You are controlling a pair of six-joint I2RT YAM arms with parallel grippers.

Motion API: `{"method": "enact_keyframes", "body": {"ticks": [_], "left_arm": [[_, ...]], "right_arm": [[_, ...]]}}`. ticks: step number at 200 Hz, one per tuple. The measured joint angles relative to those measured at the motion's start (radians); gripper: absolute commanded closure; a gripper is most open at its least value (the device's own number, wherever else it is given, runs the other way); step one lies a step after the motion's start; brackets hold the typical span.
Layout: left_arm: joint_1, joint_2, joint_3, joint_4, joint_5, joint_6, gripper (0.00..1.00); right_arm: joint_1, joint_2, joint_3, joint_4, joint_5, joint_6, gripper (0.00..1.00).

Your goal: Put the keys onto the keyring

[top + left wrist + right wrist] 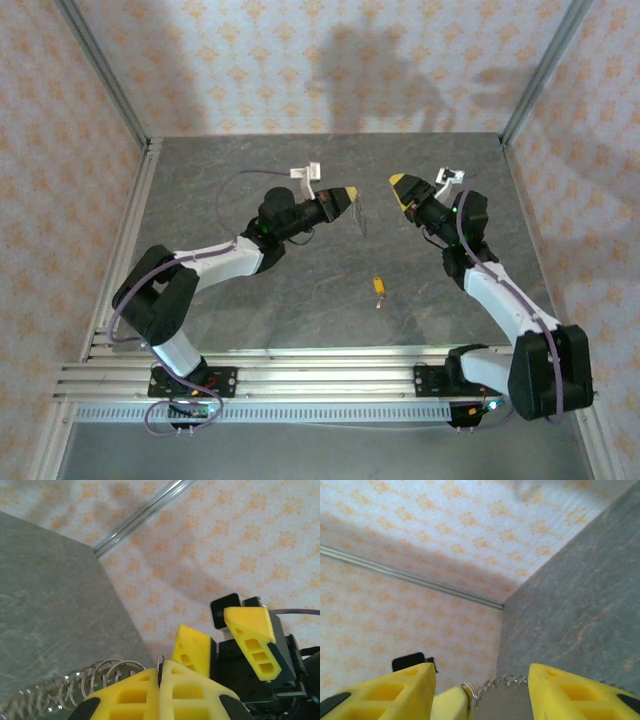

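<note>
My left gripper [349, 196] is raised over the middle of the table and is shut on the keyring [360, 216], a thin pale wire loop that hangs from its yellow tips. In the left wrist view the wire edge [160, 661] pokes up between the closed fingers [130, 695], and a row of small wire loops [95, 680] trails to the left. My right gripper [404, 191] faces it from the right, open and empty. In the right wrist view the keyring [471, 694] sits between the spread fingers [395, 690]. One key [379, 287] with an orange-yellow head lies on the table nearer the bases.
The grey stone-look table [250, 300] is enclosed by patterned walls with aluminium corner posts [105, 75]. A metal rail [300, 365] runs along the near edge by the arm bases. White cable brackets [305, 174] stick up from both wrists.
</note>
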Motion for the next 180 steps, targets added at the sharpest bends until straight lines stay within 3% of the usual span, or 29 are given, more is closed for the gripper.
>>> {"method": "enact_keyframes", "body": {"ticks": [57, 95, 140, 180], "left_arm": [[0.067, -0.062, 0.010, -0.121, 0.075, 0.085, 1.00], [0.110, -0.119, 0.010, -0.151, 0.101, 0.107, 1.00], [0.109, -0.177, 0.005, -0.154, 0.109, 0.110, 1.00], [0.109, -0.231, -0.041, -0.157, 0.109, 0.121, 1.00]], "right_arm": [[0.006, -0.048, 0.001, -0.457, 0.067, -0.190, 0.52], [0.092, -0.164, -0.070, -0.750, 0.139, -0.290, 0.57], [0.214, -0.255, -0.208, -0.956, 0.250, -0.236, 0.61], [0.232, -0.286, -0.257, -0.975, 0.288, -0.144, 0.62]]}}
